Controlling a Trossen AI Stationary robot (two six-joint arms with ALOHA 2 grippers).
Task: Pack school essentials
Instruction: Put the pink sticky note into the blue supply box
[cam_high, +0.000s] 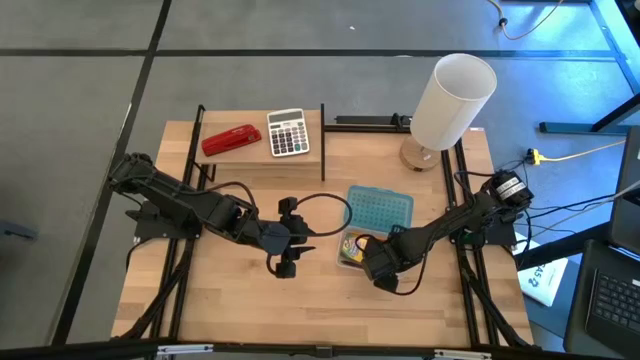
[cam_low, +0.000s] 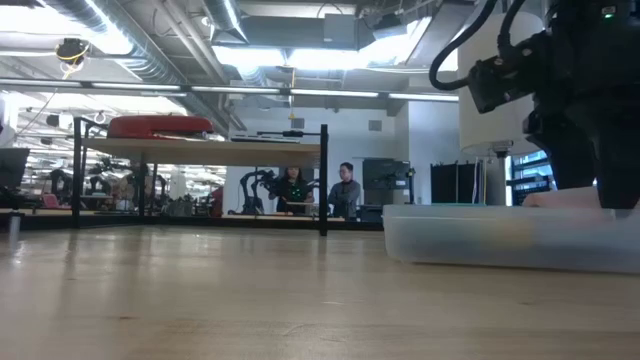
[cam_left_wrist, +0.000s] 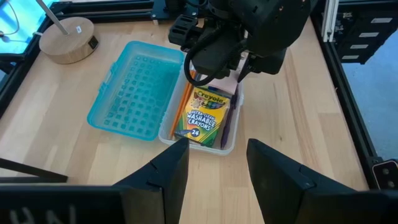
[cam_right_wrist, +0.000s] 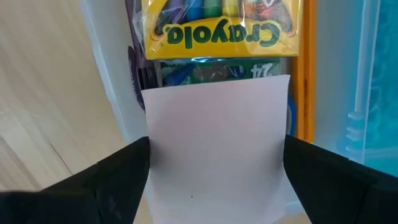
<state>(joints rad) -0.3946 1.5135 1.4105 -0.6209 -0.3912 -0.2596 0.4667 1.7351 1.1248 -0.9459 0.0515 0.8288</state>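
A wooden counter (cam_high: 250, 290) in an open lab carries a clear case (cam_left_wrist: 229, 144) at its centre, its blue lid (cam_left_wrist: 134, 87) lying open toward 12 o'clock. The right gripper (cam_right_wrist: 214, 165), fingers clamped on the pink pad (cam_right_wrist: 217, 143), hovers over the case above the crayon box (cam_left_wrist: 202, 115), pencils (cam_left_wrist: 185, 102) and pen (cam_left_wrist: 226, 121). The left gripper (cam_left_wrist: 214, 158) waits at 9 o'clock, fingers apart and empty. Risk: released here, the pad could land on the crayon box, tilt, and catch the rim, blocking the lid.
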